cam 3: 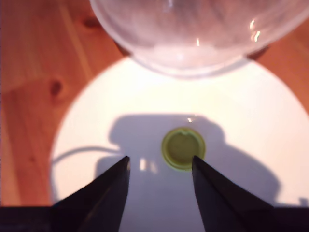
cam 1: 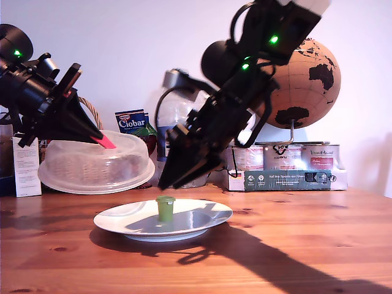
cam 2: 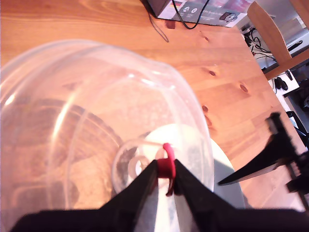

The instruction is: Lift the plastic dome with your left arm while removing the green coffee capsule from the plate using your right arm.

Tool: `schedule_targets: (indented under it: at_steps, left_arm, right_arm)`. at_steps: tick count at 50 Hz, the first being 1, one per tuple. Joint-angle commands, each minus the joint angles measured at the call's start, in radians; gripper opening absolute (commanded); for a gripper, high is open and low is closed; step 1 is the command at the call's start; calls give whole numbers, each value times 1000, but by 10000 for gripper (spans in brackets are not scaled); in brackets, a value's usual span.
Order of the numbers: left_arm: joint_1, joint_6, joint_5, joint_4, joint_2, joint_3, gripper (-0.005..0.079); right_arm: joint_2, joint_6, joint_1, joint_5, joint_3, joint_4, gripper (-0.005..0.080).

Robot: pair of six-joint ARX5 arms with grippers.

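plastic dome (cam 1: 95,164) lifted aside | green coffee capsule (cam 1: 165,208) uncovered — open from above

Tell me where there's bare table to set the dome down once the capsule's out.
Bare wood lies in front of the plate and toward the exterior view's right, short of the boxes under the globe. It's crowded behind the dome, held by my first gripper, and around the capsule, where my second gripper hovers.

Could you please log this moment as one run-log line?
first gripper: shut on dome tab, plastic dome lifted | second gripper: open above green coffee capsule | capsule upright on plate
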Motion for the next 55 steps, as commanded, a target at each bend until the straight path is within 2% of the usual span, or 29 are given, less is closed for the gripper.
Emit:
schedule_targets:
  at_steps: [1,26,55]
  left_arm:
    - [3,8,2,7,-8,-3,-24]
    - [3,8,3,6,-8,-3,-24]
    - [3,8,3,7,-8,-3,-24]
  right_arm:
    - [48,-6,0,6,0,21,376]
    - [117,28,0,11,0,161,376]
    - [117,77,0,-32,0,171,332]
